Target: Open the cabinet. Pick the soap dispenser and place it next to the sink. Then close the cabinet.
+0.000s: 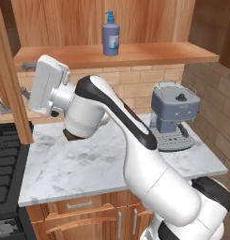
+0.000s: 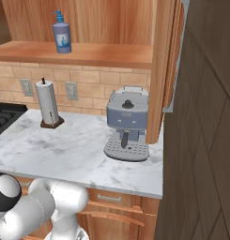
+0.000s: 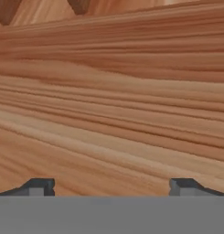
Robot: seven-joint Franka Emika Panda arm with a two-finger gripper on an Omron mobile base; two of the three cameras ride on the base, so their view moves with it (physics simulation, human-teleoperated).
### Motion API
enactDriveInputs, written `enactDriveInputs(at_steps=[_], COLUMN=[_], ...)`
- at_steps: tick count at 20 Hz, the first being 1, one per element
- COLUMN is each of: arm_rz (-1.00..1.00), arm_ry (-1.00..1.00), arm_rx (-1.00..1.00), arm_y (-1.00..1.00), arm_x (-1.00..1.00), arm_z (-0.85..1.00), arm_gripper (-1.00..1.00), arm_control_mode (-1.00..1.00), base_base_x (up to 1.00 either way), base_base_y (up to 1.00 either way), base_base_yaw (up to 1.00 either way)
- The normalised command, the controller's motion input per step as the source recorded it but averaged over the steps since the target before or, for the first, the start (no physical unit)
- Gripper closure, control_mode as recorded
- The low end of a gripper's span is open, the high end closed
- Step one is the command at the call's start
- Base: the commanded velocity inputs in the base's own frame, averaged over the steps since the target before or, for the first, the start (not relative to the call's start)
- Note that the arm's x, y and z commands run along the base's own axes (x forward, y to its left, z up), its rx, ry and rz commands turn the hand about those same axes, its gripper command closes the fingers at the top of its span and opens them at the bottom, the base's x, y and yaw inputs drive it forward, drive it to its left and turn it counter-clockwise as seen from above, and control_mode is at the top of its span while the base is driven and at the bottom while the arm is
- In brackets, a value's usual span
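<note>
Nearest the hand camera, the two dark fingers [image 3: 111, 186] are being held wide apart with nothing between them, their tips standing just short of a broad face of reddish-brown wood grain. In the left base view the white arm is reaching up and to the left, its hand [image 1: 47, 84] facing the open left door [image 1: 8, 93] of the cabinet [image 1: 116, 54] — whether the hand is touching the wood cannot be told.

Below the arm, the marble surface [image 1: 79, 168] is being crossed by grey veining, with a black stove [image 1: 6, 159] at its left end. On it, a grey-blue coffee machine [image 2: 127, 123] is standing toward the right, and a white paper towel roll [image 2: 47, 102] on a brown base is standing upright near the brick back wall, well apart from the machine.

Farther back and higher, the cabinet is standing open — its right door [image 2: 165, 70] is being seen swung outward, edge-on. On the wooden shelf floor [image 2: 88, 52] the lavender soap dispenser [image 1: 111, 36] is standing upright, alone, blue pump on top, well above the surface and well apart from the hand.
</note>
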Motion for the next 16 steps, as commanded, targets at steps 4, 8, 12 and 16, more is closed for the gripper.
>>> enactDriveInputs(at_steps=[4,8,12,16], arm_rz=[0.09,0.1,0.11,0.12], arm_ry=[0.24,0.16,0.12,0.08], arm_rx=[-0.02,-0.07,-0.07,-0.12], arm_y=[-0.21,-0.34,-0.46,-0.49], arm_x=[0.0,0.0,0.0,0.0], arm_z=[0.16,0.17,0.17,0.15], arm_gripper=[-1.0,-1.0,-1.0,-1.0], arm_control_mode=[-1.0,-1.0,-1.0,-1.0], base_base_x=[0.0,0.0,0.0,0.0], base_base_y=[0.0,0.0,0.0,0.0], base_base_yaw=[0.0,0.0,0.0,0.0])
